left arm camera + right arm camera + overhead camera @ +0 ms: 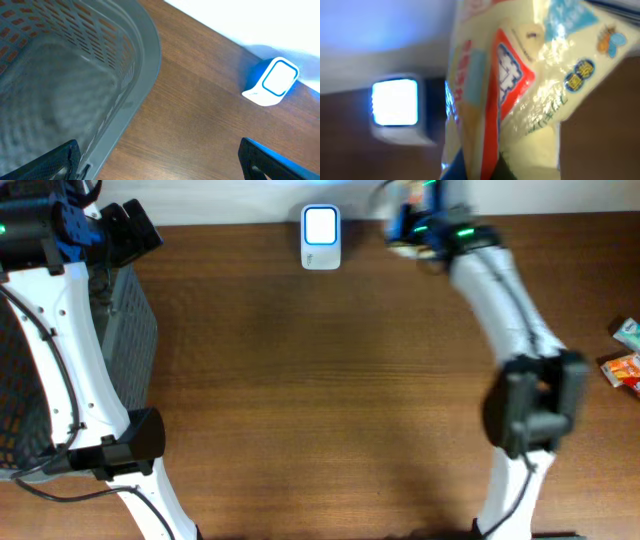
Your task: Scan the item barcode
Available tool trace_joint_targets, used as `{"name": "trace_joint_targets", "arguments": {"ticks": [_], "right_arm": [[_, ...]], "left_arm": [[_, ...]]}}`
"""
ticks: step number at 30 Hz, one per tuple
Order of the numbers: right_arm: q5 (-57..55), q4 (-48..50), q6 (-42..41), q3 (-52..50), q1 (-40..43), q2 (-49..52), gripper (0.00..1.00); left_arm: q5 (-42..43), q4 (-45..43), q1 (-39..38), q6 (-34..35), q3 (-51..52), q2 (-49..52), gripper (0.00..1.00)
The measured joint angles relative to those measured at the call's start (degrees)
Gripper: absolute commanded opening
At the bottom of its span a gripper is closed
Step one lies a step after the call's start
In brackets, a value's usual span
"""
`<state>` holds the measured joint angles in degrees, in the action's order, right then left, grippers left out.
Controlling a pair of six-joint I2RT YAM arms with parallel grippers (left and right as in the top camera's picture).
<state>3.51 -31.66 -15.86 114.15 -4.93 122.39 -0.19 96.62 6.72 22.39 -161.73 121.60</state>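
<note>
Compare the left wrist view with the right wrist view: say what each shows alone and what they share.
Left wrist only: the grey mesh basket and the left gripper, its jaws wide open. Right wrist only: a yellow packet with red and blue print, close to the lens. Shared: the lit scanner and the brown table.

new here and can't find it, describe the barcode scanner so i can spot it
Follow the wooden table to its far edge, about midway along. The scanner stands there, a small white box. Unlike the grey basket and the packets, it has a glowing blue-rimmed window.
</note>
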Motion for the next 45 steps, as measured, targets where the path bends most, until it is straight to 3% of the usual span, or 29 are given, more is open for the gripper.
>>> {"name": "trace_joint_targets", "arguments": {"ticks": [3,7,8,10,11,16,18,24,31,45], "right_arm": [[-9.16,-15.34,0.02,0.68,15.76,-5.57,0.04],[-10.84,-23.58,-0.48,0.35,28.52,-1.53,0.04],[-11.10,-24.22,-0.55,0.24,31.41,0.02,0.09],[-11.23,-24.59,-0.59,0.04,34.95,2.12,0.82],[-11.21,-24.55,-0.48,0.04,36.06,2.40,0.92],[-11.21,-26.53,-0.61,0.04,37.38,2.12,0.98],[-11.06,-28.11,-0.68,-0.17,37.38,-2.43,0.98],[3.61,-46.60,1.01,-1.57,35.93,-29.51,0.99],[8.46,-41.46,4.35,-36.81,17.53,-58.80,0.99],[11.47,-39.54,6.78,-43.60,16.87,-47.25,0.99]], "left_arm": [[0.04,0.13,0.00,0.17,0.00,0.00,0.99],[0.02,0.04,0.00,0.17,0.00,0.00,0.99],[0.02,0.04,0.00,0.17,0.00,0.00,0.99],[0.02,0.04,0.00,0.17,0.00,0.00,0.99],[0.02,0.04,0.00,0.17,0.00,0.00,0.99],[0.02,0.04,0.00,0.17,0.00,0.00,0.99],[0.02,0.02,0.00,0.17,0.00,0.00,0.99],[0.02,0.02,0.00,0.17,0.00,0.00,0.99],[0.07,0.13,0.00,0.20,0.00,0.00,0.99],[0.04,0.07,0.00,0.20,0.00,0.00,0.99]]}}
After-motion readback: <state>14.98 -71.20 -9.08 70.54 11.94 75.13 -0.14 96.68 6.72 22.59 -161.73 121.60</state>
